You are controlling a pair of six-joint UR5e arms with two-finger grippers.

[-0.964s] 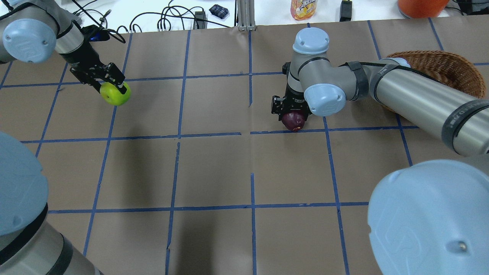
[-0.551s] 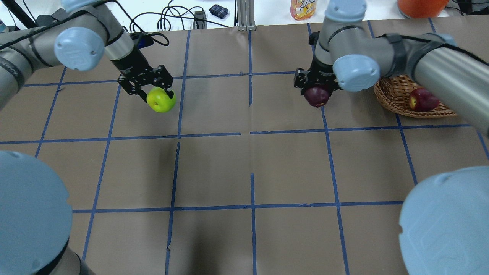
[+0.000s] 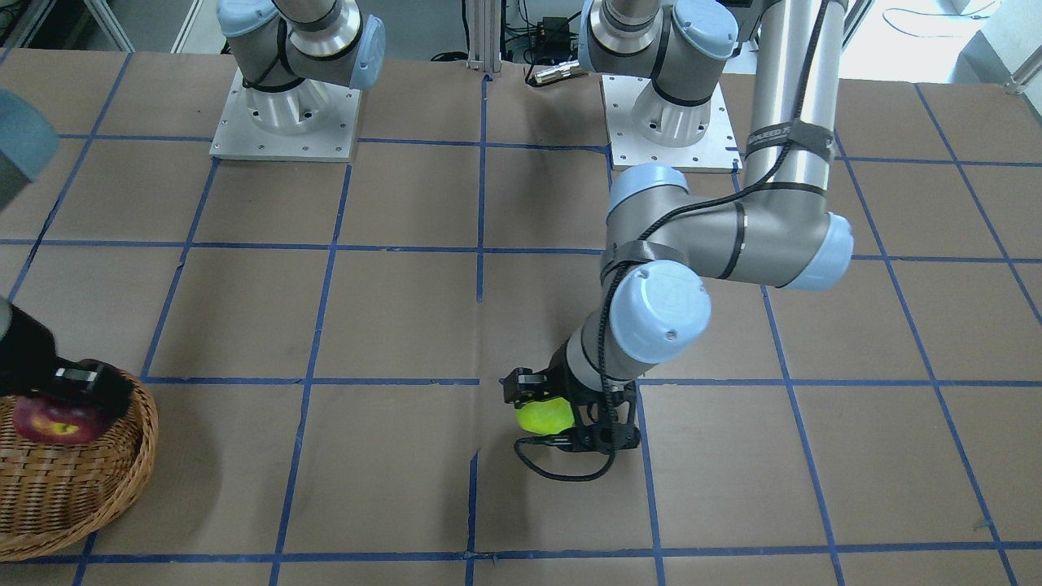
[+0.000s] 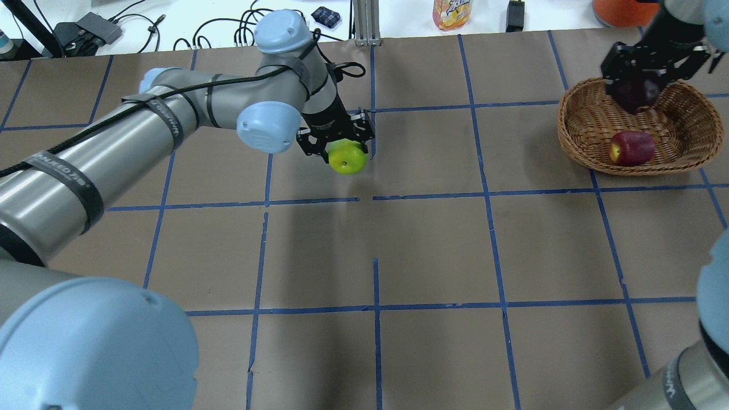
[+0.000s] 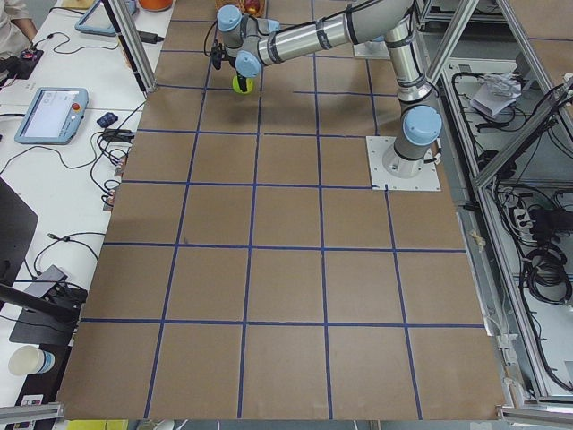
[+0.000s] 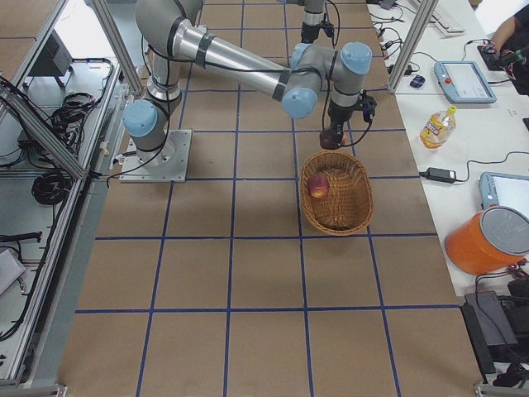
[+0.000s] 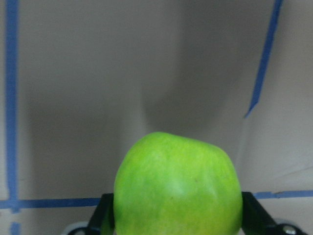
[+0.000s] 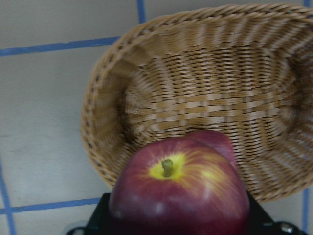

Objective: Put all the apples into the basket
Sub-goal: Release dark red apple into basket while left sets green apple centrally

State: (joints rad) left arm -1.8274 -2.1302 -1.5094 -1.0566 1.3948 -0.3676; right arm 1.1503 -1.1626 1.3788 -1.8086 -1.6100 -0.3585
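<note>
Overhead exterior view: the left gripper [image 4: 340,145] is clamped on the green apple [image 4: 348,159] above the table [image 4: 433,250]. It has carried the apple from the left column of squares to the middle blue tape line [image 4: 376,285]. The right gripper [image 4: 641,85] grips the maroon apple [image 4: 637,95]. It was short of the basket [image 4: 586,122] 0.6 s ago and now hangs over the basket's far half. The red apple [image 4: 631,148] lies in the basket just on the robot's side of that gripper, where it lay before.

Front-facing view: the green apple sits between the left gripper's fingers, clear of the paper. The basket is far out to that gripper's right. The right gripper is above the basket with a red-skinned apple right under it; which apple, I cannot tell.

Exterior right view: the near arm's gripper is over the basket's rim.

Left wrist view: the green apple fills the gap between both fingers.

Right wrist view: the maroon apple, stem and yellow patch toward the camera, is held between the fingers. The basket lies below it, and a sliver of the red apple peeps out behind.
</note>
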